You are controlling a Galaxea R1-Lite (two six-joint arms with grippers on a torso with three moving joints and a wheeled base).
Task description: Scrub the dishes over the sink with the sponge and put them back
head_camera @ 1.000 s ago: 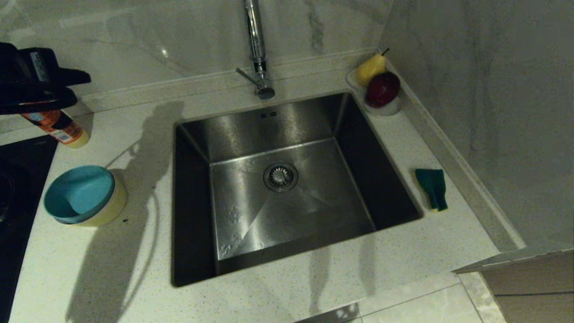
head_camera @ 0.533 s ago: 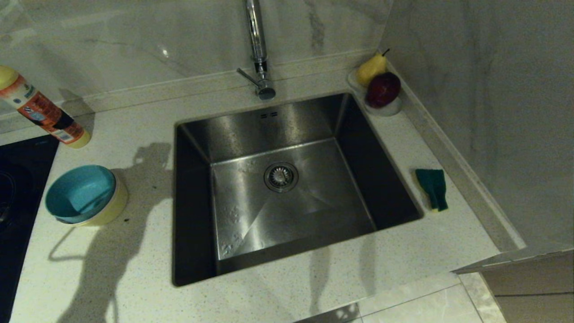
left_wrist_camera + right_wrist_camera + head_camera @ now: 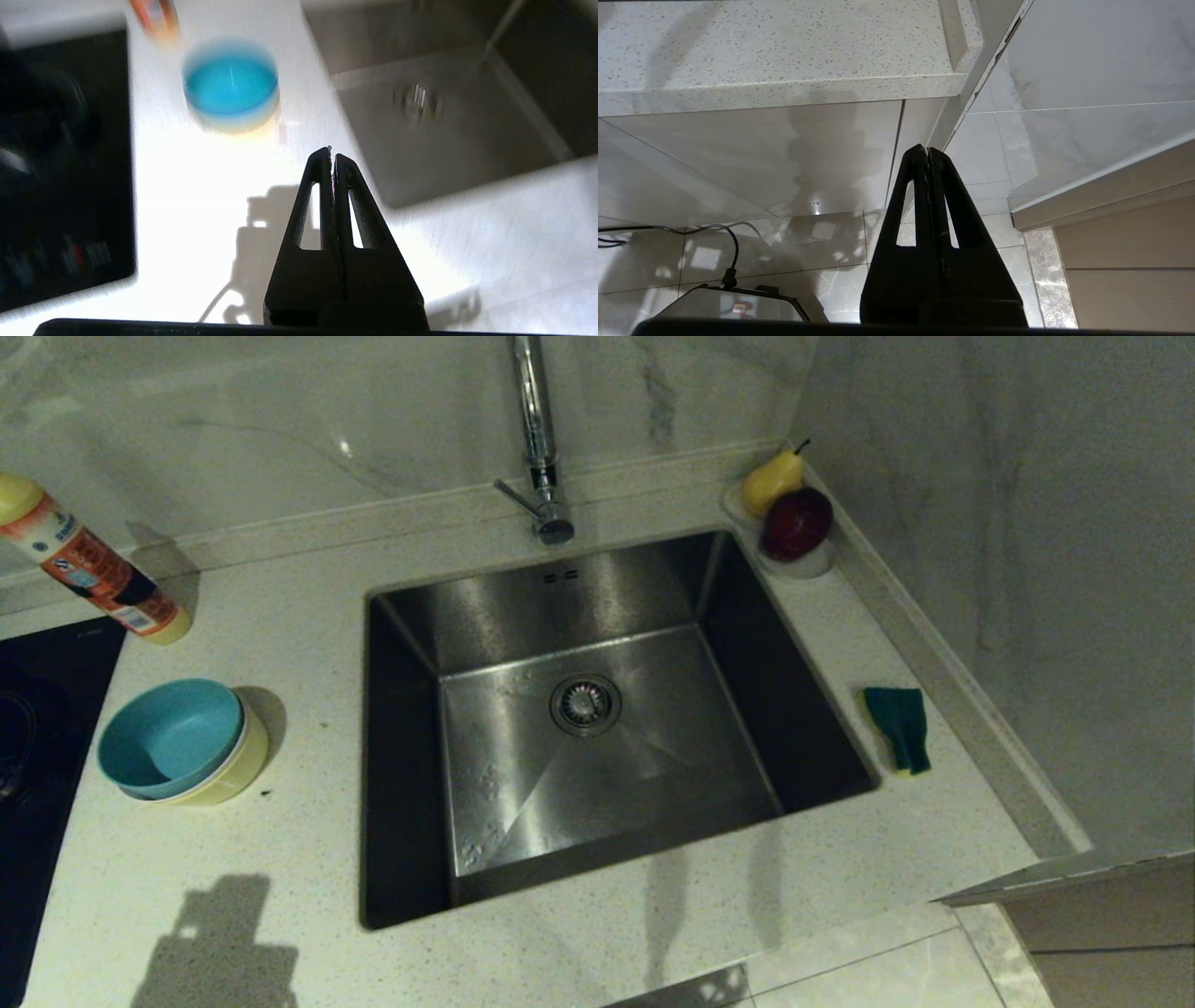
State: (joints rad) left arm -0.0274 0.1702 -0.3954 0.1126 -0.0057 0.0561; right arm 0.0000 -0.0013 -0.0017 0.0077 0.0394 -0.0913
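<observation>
The light blue round plastic bowl (image 3: 166, 735) is sitting nested in a yellow plastic bowl (image 3: 235, 767) on the speckled white countertop (image 3: 280, 644) left of the square brushed-steel sink (image 3: 597, 728); it is judged light, rigid and slick, best pinched at the rim. The dark green and yellow sponge (image 3: 900, 726), judged soft, is lying right of the sink. The left gripper (image 3: 331, 154) is hanging over the counter and the right gripper (image 3: 927, 151) is parked just past the counter's front edge, each with jaws pressed together, holding nothing.

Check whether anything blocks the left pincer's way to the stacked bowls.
Nothing visible does. In the left wrist view the shut left pincer hangs above bare white speckled countertop, apart from the light blue plastic bowl nested in the yellow plastic bowl. The orange bottle stands beyond them.
</observation>
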